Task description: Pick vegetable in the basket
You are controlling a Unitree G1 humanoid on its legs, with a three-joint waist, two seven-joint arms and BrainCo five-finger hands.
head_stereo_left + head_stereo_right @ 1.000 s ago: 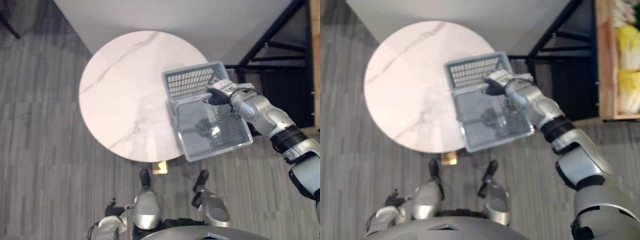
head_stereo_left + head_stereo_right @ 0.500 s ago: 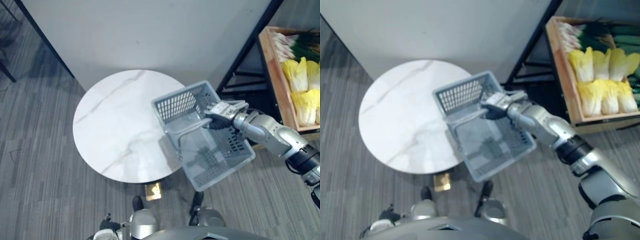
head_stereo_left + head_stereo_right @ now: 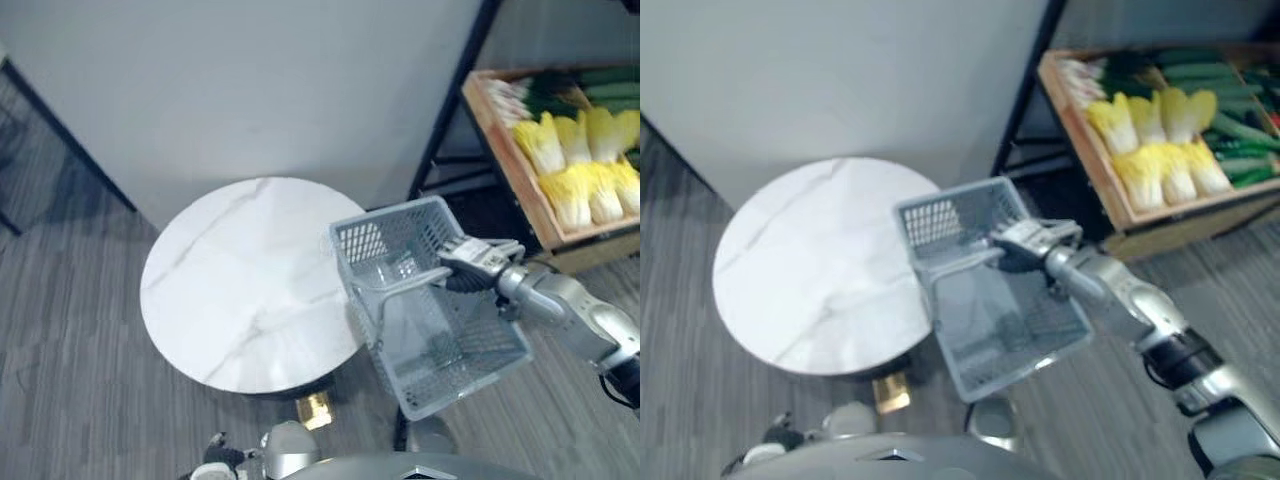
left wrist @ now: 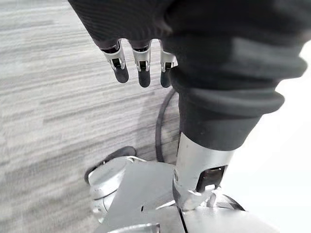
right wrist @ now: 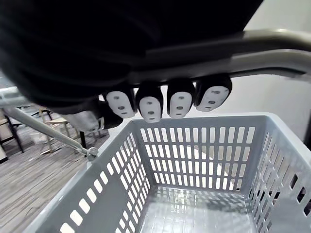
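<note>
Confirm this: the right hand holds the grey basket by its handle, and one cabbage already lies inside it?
Not quite. The right hand holds the grey basket by its handle, but the basket is empty, as the right wrist view shows.

No text, label, number or sign can be read anywhere.
</note>
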